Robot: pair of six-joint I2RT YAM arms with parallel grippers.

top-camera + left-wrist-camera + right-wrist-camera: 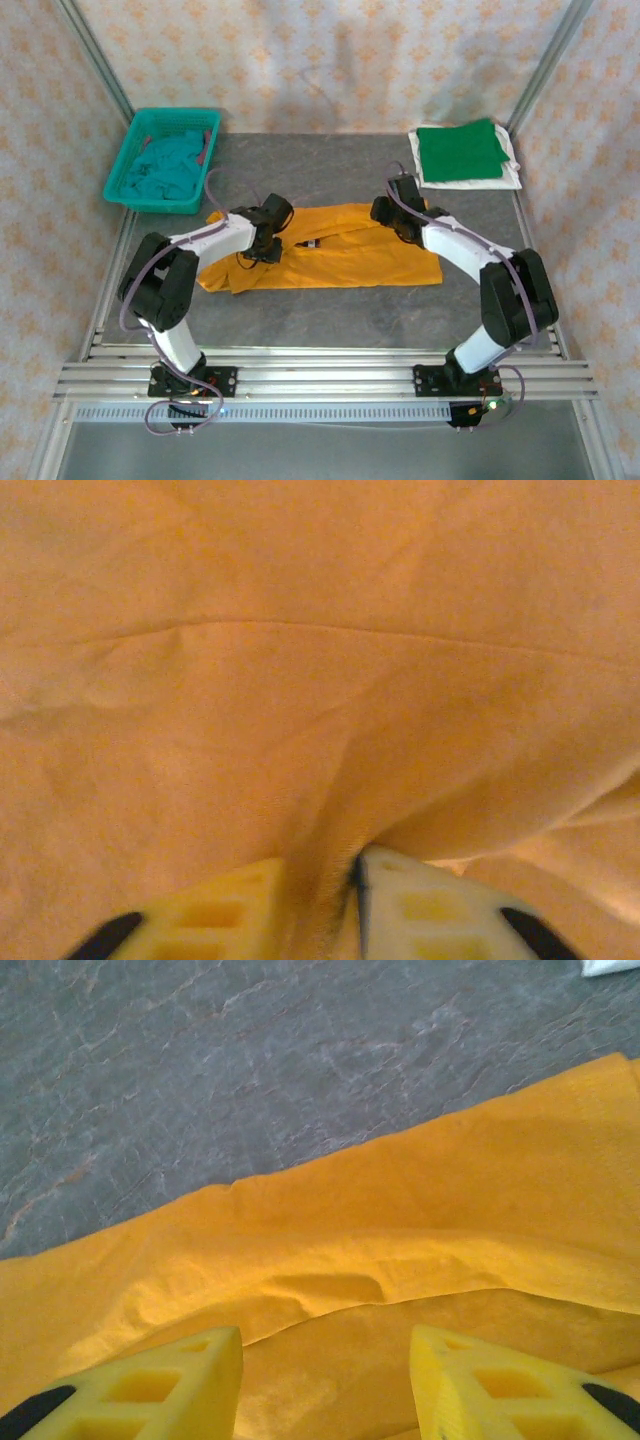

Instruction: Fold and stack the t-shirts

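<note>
Fabric of the mustard-orange t-shirt [300,680] is pinched in the closed left gripper [322,865]. The right gripper [322,1338] stands open above the same shirt's edge, with bench [200,1060] beyond it. Farther past it lies a green t-shirt [460,150] on a white one [512,172]; past the left gripper, a teal one [165,172] in a basket [152,204].

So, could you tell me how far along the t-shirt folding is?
Done: a folded green t-shirt lies on a white t-shirt at the far right corner. In hand: the orange t-shirt, mid-table; the left gripper pinches it, the right gripper hangs open over it. Left: a teal t-shirt in the basket.
</note>
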